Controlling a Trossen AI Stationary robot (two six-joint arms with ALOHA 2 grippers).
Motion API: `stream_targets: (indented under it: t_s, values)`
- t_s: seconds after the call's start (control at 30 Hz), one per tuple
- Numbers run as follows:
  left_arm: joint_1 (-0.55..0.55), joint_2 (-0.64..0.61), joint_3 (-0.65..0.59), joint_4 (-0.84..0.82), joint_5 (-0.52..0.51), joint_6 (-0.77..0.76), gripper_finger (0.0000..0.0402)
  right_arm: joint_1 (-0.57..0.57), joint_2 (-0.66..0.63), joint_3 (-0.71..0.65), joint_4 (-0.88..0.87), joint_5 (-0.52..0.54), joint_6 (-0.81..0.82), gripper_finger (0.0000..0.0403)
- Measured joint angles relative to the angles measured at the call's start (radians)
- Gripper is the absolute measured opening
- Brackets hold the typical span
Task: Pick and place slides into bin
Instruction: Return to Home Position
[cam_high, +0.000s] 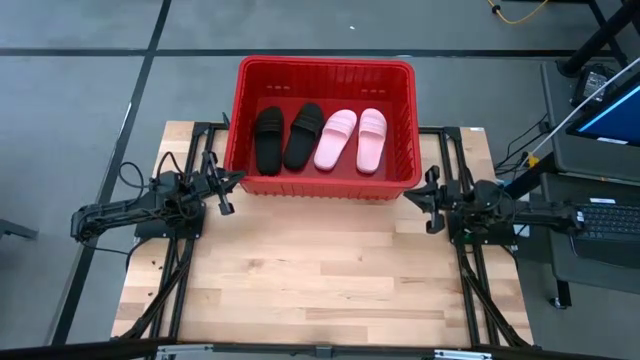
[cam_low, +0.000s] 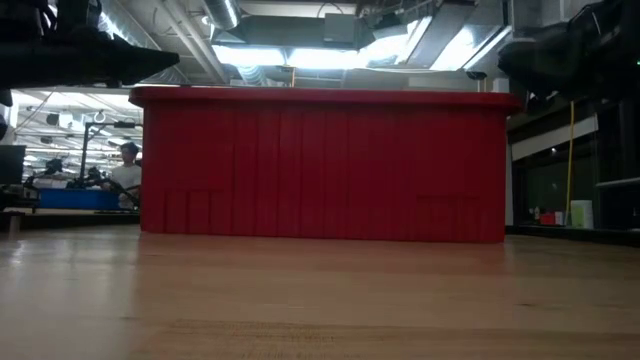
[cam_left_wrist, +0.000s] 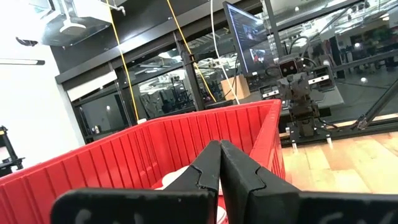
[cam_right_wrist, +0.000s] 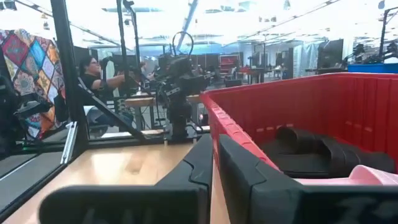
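The red bin stands at the table's far middle. In it lie two black slides on the left and two pink slides on the right, side by side on its floor. My left gripper is shut and empty at the bin's near left corner. My right gripper is shut and empty at the bin's near right corner. The right wrist view shows the black slides and a pink one inside the bin.
The bin's near wall fills the low view. Bare wooden table lies in front of the bin between the arms. A person sits in the room behind, another person shows in the right wrist view. A desk with a screen stands right of the table.
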Motion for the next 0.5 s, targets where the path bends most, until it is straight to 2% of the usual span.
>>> stream_targets:
  t_s: [0.13, 0.4, 0.5]
  values:
    - [0.000, 0.000, 0.000, 0.000, 0.000, 0.000, 0.0005, 0.000, -0.081, 0.001, -0.096, -0.002, -0.022, 0.0028]
    - [0.000, 0.000, 0.000, 0.000, 0.000, 0.000, 0.0007, 0.001, -0.079, 0.002, -0.203, -0.002, -0.055, 0.0028]
    - [0.000, 0.000, 0.000, 0.000, 0.000, 0.000, 0.0004, 0.001, -0.077, 0.002, -0.202, -0.002, -0.009, 0.0028]
